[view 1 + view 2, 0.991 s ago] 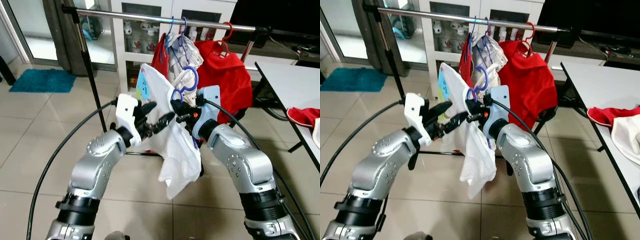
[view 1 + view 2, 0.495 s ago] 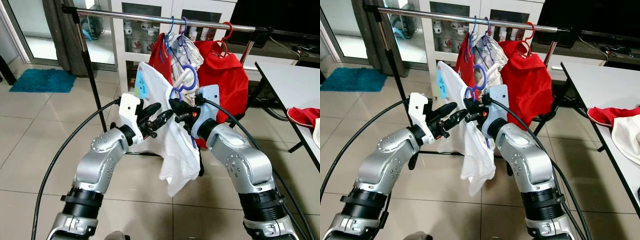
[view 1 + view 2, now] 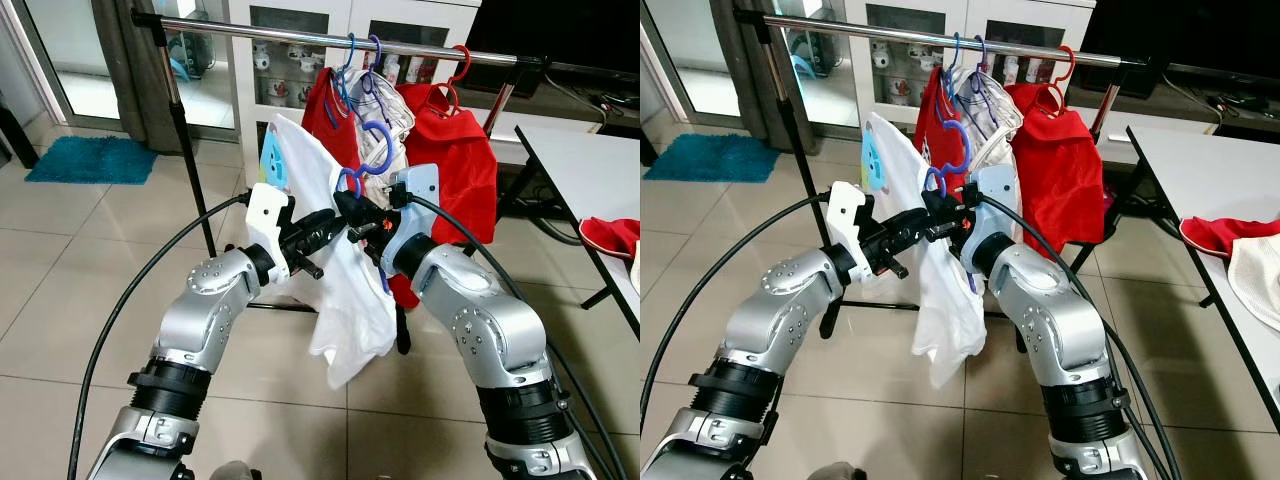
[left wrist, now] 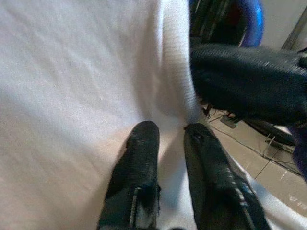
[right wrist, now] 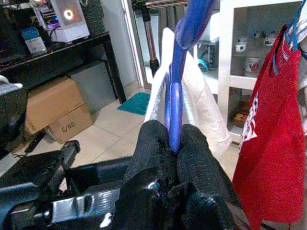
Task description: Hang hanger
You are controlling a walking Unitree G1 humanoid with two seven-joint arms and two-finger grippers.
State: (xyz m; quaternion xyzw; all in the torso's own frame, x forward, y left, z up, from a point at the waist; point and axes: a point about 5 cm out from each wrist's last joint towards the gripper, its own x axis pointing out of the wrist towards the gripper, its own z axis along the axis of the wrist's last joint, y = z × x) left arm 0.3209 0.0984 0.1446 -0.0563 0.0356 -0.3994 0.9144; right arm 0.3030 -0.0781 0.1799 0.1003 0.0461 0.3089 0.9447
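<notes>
My right gripper [image 3: 350, 210] is shut on the neck of a blue hanger [image 3: 380, 140]; in the right wrist view the hanger [image 5: 175, 110] rises from between the closed fingers [image 5: 153, 143]. A white shirt [image 3: 345, 290] with a blue print droops from it. The hook sits below the silver rail [image 3: 300, 35] and in front of the clothes hanging there. My left gripper [image 3: 330, 222] reaches in from the left and meets the right one. Its fingers [image 4: 144, 143] stand a little apart, open, pressed against the white cloth by the collar seam [image 4: 175, 72].
Red garments [image 3: 455, 150] and a pale one on blue and red hangers fill the rail's right half. The rack's dark upright [image 3: 185, 140] stands left. A white table [image 3: 585, 165] with a red cloth [image 3: 610, 235] is at right. A teal mat [image 3: 80, 160] lies far left.
My left gripper's fingers have narrowed and moved in against the shirt beside the right gripper. The hanger and shirt have risen slightly toward the rail.
</notes>
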